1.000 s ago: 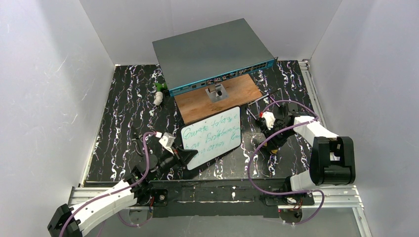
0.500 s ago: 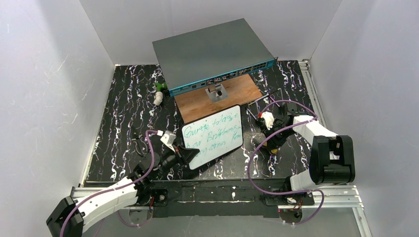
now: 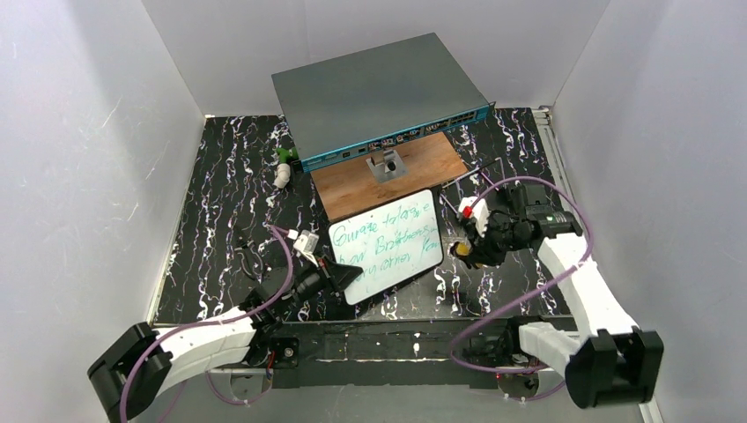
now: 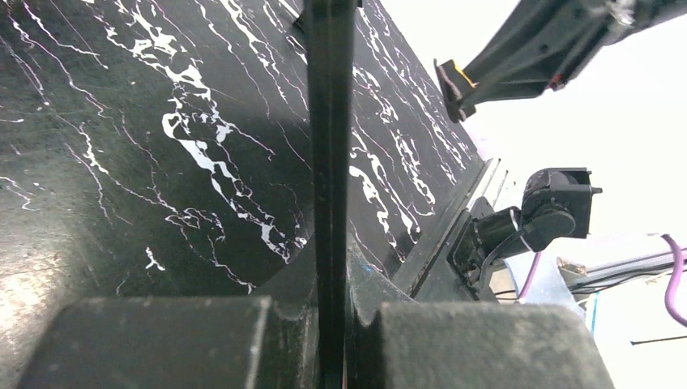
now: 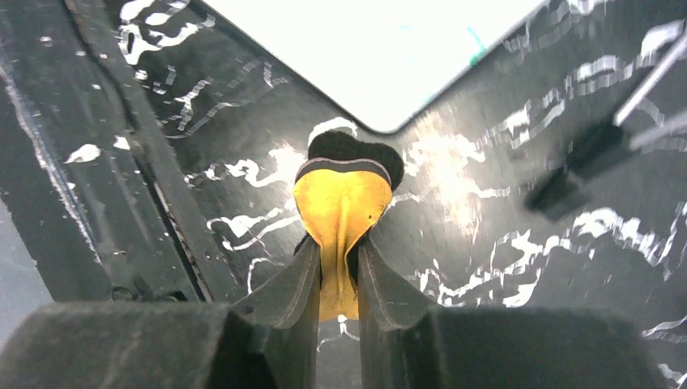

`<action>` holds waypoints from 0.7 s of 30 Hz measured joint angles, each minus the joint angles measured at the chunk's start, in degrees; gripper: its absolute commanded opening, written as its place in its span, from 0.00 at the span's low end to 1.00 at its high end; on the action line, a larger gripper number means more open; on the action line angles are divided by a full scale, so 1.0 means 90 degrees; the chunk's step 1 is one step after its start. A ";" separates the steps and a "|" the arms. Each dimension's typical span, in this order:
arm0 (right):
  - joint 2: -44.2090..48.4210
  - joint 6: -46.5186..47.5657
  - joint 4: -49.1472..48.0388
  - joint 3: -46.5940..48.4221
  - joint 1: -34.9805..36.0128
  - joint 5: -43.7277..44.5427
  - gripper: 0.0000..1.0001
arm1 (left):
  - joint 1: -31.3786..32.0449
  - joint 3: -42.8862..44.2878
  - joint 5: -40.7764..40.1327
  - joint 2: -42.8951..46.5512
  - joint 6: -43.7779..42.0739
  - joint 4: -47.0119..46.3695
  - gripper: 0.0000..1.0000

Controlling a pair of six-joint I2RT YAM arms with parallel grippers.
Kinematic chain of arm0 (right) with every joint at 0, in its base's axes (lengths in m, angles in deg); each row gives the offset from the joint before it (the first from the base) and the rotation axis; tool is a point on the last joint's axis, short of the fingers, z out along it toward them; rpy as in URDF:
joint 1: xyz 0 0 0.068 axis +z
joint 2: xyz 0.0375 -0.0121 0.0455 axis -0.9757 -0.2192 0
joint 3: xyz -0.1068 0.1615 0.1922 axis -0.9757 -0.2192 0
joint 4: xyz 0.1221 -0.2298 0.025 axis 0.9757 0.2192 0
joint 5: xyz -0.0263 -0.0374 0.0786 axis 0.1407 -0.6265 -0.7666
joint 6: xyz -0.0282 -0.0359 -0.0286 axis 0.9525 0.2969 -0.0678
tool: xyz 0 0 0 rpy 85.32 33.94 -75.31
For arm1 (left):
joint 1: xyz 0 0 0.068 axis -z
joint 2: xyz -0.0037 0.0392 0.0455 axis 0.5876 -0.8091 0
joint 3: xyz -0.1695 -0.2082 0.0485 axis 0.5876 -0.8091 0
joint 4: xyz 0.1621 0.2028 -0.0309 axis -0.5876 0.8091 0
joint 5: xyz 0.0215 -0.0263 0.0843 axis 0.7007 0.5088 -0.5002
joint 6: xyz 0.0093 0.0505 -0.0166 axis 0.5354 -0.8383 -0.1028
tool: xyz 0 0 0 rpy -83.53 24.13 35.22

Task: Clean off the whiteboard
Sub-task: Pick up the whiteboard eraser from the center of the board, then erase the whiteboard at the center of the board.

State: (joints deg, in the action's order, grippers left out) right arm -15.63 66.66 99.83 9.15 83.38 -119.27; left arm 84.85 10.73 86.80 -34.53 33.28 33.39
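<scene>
Left arm (image 3: 198,342): white moulded link shells, black joint housings; purple cable (image 3: 290,264) looped alongside; small white block (image 3: 306,241) at the wrist. Right arm (image 3: 592,291): the same white shells; bulky black elbow housing (image 3: 617,366); purple cable (image 3: 521,181) in wide loops; white wrist block (image 3: 474,211) bearing what seems to be a red mark. Left gripper (image 3: 343,275) and right gripper (image 3: 464,250): matte black; two flat tapering fingers (image 5: 300,282) on blocky dark bases; surfaces dusty and lightly scuffed.
</scene>
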 measured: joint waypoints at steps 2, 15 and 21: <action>0.0376 0.0022 0.0034 0.0039 0.0413 -0.0080 0.01 | -0.0002 0.0032 0.0032 -0.0355 0.0146 -0.0265 0.00; -0.1416 -0.1484 -0.0860 0.2793 0.4398 0.1919 0.01 | -0.0002 0.0731 0.0214 -0.1615 0.0962 -0.0500 0.00; -0.2198 -0.1736 -0.1598 0.3313 0.5540 0.3279 0.01 | 0.0000 0.0988 0.0236 -0.1642 0.1095 -0.0121 0.00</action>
State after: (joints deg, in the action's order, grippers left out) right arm -35.41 51.04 85.45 38.96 133.24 -89.77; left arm 84.85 19.62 88.92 -49.31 43.14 32.30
